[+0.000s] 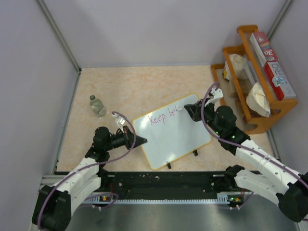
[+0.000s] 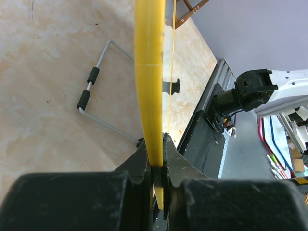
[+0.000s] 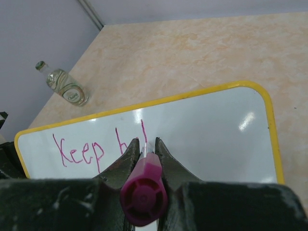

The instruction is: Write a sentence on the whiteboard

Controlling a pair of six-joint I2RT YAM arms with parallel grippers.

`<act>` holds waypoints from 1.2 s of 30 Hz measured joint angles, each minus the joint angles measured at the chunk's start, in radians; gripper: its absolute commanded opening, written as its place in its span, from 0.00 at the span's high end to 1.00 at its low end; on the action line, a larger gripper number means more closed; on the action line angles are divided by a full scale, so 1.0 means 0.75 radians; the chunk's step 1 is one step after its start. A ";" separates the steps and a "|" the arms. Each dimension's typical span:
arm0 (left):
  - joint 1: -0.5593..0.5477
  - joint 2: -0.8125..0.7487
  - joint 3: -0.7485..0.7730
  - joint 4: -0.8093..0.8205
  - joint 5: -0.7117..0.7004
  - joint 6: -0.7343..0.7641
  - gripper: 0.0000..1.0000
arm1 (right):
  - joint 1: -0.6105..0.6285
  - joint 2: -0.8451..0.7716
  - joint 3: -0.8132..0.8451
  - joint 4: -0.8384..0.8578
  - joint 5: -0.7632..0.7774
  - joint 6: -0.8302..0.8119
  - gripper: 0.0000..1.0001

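Right gripper [image 3: 146, 144] pinching marker [image 3: 143, 195], whiteboard [image 3: 207, 130] reads "Keep", perhaps "bel"

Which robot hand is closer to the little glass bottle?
Left. The left gripper pinches the whiteboard at its left edge, with the bottle farther back on its left. The right gripper holds the purple marker at the board's far edge, across from the bottle.

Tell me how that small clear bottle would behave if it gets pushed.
The bottle looks narrow and seems to stand upright, so a push would probably tip it. Its round body would then likely roll across the smooth tabletop. It looks like glass, so possibly fragile.
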 measured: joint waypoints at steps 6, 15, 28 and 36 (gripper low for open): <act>0.000 0.000 0.000 -0.001 -0.002 0.000 1.00 | 0.000 -0.039 -0.043 -0.009 -0.012 0.012 1.00; 0.000 0.000 0.000 -0.002 -0.002 0.000 1.00 | 0.000 -0.057 -0.046 -0.041 -0.011 0.012 1.00; 0.000 -0.001 0.000 -0.002 -0.002 0.000 1.00 | 0.000 -0.059 -0.041 -0.053 0.012 0.011 1.00; 0.000 -0.003 0.000 -0.001 0.003 0.007 1.00 | 0.000 -0.076 -0.027 -0.070 0.019 0.008 1.00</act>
